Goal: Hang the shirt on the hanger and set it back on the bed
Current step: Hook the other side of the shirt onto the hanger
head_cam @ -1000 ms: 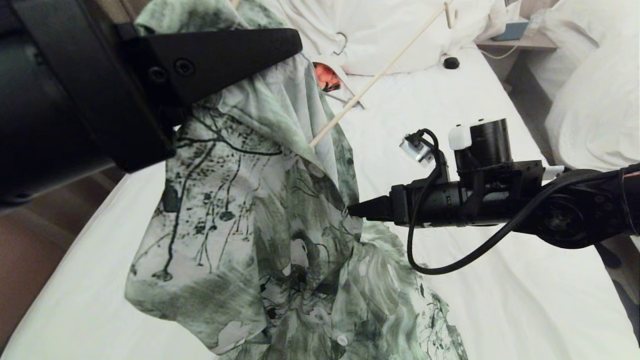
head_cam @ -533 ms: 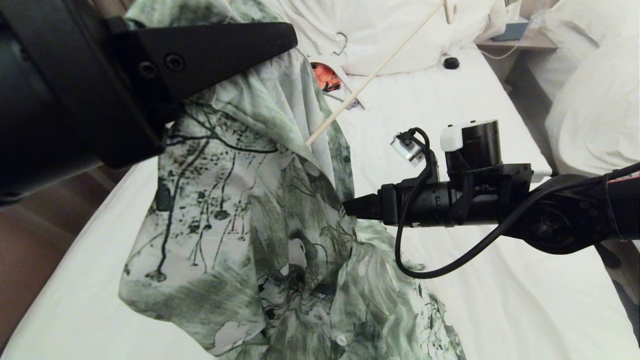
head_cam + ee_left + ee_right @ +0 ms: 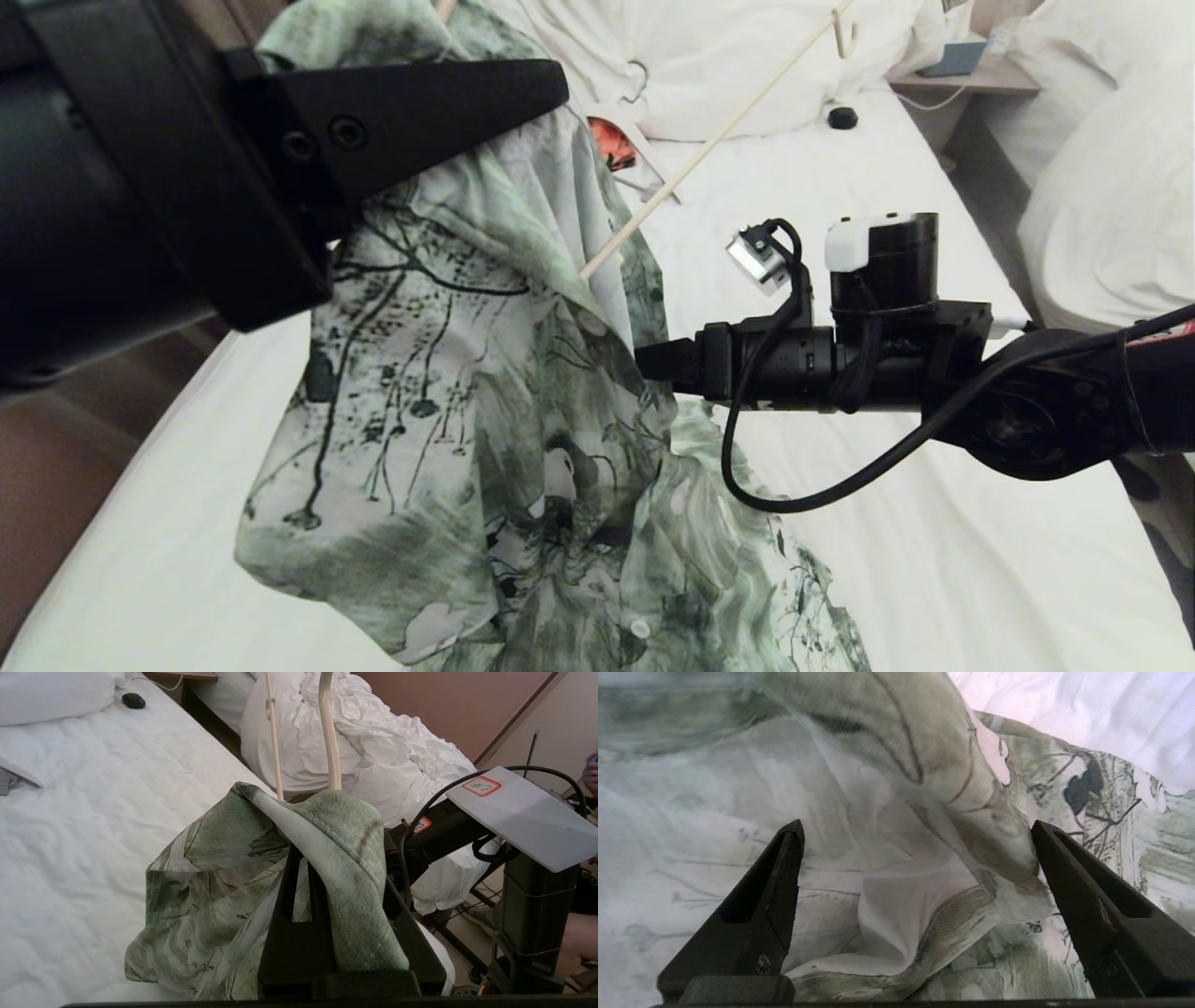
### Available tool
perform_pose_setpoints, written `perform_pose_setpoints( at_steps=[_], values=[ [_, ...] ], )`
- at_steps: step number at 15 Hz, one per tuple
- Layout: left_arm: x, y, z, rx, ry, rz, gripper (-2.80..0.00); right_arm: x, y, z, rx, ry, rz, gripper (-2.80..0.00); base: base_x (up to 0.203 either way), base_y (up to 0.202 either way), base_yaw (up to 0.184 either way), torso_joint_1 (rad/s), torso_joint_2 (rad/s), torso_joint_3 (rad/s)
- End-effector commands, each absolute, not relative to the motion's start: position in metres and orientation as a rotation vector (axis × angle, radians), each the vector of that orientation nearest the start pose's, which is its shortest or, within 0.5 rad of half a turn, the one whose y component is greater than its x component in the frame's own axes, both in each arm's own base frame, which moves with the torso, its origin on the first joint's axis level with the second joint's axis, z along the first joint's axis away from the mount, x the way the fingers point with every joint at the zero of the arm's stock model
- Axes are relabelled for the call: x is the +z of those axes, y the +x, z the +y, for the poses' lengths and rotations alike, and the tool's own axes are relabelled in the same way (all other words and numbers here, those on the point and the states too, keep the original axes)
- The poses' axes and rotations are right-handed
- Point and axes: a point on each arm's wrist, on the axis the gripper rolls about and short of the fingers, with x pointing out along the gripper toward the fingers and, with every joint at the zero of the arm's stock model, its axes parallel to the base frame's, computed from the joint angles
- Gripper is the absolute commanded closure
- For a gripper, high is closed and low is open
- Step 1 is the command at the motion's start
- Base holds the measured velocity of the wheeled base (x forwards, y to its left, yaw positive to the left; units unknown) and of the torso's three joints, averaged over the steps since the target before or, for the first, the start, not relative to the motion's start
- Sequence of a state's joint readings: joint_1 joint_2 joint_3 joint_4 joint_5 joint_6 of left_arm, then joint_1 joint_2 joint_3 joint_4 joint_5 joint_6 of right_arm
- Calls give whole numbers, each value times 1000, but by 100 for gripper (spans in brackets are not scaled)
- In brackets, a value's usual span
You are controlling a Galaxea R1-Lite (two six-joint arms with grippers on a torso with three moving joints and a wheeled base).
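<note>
The green and white shirt (image 3: pixel 448 392) hangs from my left gripper (image 3: pixel 551 89), raised at the upper left, and its lower part lies crumpled on the bed (image 3: pixel 934 560). In the left wrist view the left gripper (image 3: pixel 301 854) is shut on the shirt (image 3: pixel 205 877), whose cloth drapes over the fingers. The cream hanger (image 3: pixel 709 140) slants out of the shirt towards the pillows, and its wires (image 3: pixel 330 732) rise just past my fingertips. My right gripper (image 3: pixel 649 359) reaches in level from the right to the shirt's front edge. It (image 3: pixel 917 828) stands open with a fold of shirt (image 3: pixel 896 765) between its fingers.
An orange-and-black garment (image 3: pixel 611 145) and a small black object (image 3: pixel 842 117) lie by the white pillows (image 3: pixel 728 75). A nightstand (image 3: pixel 962 70) and a second bed heaped with duvet (image 3: pixel 373 756) are to the right. A person's leg (image 3: pixel 579 942) shows beside the robot. The floor (image 3: pixel 56 448) lies to the left.
My right gripper has edged up and further left against the shirt's edge, with its wrist turning a little. The left gripper keeps its hold, and the hanging shirt has swayed slightly.
</note>
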State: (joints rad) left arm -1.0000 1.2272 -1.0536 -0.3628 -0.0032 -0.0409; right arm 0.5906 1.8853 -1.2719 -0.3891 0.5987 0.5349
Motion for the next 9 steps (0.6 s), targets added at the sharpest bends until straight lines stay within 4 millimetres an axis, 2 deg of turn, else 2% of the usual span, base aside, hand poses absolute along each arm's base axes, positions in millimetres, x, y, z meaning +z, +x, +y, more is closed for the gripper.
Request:
perform_pose_setpoints(
  at_steps=[1,2,7,9],
  values=[
    [345,101,-157,-1004,-131,-150,0,225,305,220,1094,470,547,-280,0,0,0,0,0,0],
    [345,101,-158,-1003,-130,-149,0,224,304,220,1095,469,548,0,0,0,0,0,0,0],
    [343,102,-159,-1003,-127,-142,0,230,302,217,1093,476,535,0,0,0,0,0,0,0],
    [341,106,-163,-998,-122,-129,0,239,301,206,1068,515,527,0,0,0,0,0,0,0]
  ],
)
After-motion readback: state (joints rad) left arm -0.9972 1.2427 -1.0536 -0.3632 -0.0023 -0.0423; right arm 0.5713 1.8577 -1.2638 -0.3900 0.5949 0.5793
